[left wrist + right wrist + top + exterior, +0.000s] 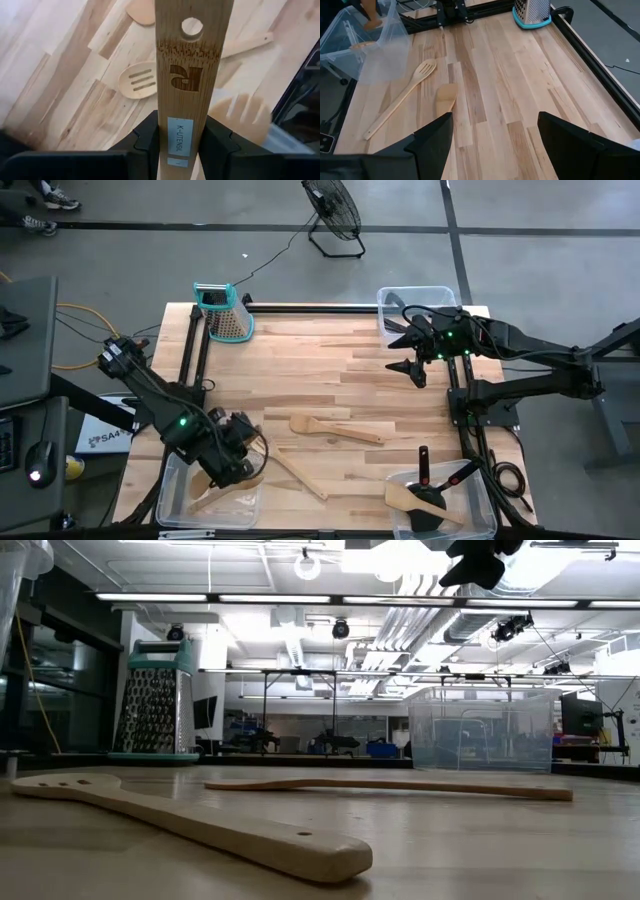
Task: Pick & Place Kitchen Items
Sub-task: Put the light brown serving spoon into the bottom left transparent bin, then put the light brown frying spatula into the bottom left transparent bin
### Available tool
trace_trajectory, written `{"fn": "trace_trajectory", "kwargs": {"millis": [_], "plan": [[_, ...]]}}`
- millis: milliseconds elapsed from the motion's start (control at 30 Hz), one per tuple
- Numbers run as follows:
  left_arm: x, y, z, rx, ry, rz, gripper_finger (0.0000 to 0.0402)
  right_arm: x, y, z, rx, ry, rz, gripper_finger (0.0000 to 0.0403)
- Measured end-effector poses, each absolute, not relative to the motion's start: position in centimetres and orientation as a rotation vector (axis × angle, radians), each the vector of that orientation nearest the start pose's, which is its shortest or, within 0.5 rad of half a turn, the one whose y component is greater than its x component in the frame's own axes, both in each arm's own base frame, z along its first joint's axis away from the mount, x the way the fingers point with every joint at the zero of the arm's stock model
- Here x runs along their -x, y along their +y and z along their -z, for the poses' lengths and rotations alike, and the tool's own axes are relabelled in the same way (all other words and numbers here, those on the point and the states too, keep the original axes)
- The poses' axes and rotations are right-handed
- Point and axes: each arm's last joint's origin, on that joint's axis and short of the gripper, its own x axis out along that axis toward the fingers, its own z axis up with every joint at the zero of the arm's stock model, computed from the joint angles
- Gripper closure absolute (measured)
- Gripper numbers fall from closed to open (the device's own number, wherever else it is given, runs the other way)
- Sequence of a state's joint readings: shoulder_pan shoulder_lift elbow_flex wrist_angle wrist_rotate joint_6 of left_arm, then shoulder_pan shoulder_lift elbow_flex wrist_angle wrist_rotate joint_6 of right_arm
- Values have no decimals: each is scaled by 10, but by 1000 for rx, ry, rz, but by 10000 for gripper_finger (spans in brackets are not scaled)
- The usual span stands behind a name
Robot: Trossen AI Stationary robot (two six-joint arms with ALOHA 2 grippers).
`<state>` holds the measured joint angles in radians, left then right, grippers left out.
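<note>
the left gripper (238,452) sits at the near left corner of the table, over the rim of the clear bin (172,502) there. its fingers (150,137) are pinched on the flat handle of a wooden utensil (192,75) — the handle with a hanging hole and a branded mark — which points out over the table.

the right gripper (413,363) hangs above the far right of the table, jaws spread wide and holding nothing.

location of task items:
- a slotted wooden spoon (300,472) lies loose on the boards just beside the left bin.
- a wooden spatula (333,428) lies near the table centre.
- a pale turner (418,500) and black-handled tools (424,468) rest in the near right bin (487,505).

likely faults from here, as a judgement: the grip is on the handle end, so the long blade can lever and swing in the fingers. if released before the whole utensil is over the bin, it may catch the rim and tip back onto the table. the bin walls are thin; a low descent could push the bin.
</note>
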<state>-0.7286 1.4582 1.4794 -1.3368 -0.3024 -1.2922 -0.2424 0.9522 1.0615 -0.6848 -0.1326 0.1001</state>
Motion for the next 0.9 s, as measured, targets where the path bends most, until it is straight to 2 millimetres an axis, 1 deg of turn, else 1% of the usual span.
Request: {"fn": "trace_trajectory", "kwargs": {"millis": [200,333,500,600,667,800,900], "plan": [[-187,-175,-318,444,1165,-420,308,-180,-41,-352,-207,566,150,119],[-184,-182,-308,444,1158,-398,308,-179,-43,-350,-212,584,224,119],[-185,-191,-301,493,1129,-358,308,-177,-43,-348,-218,609,264,119],[-186,-192,-297,498,1106,-357,308,-177,-44,-346,-248,624,290,119],[-187,-191,-295,494,1102,-362,298,-176,-44,-345,-266,637,298,119],[-186,-190,-288,471,1118,-372,266,-175,-43,-343,-301,652,311,119],[-185,-190,-288,469,1121,-372,259,-174,-43,-342,-325,666,321,119]]}}
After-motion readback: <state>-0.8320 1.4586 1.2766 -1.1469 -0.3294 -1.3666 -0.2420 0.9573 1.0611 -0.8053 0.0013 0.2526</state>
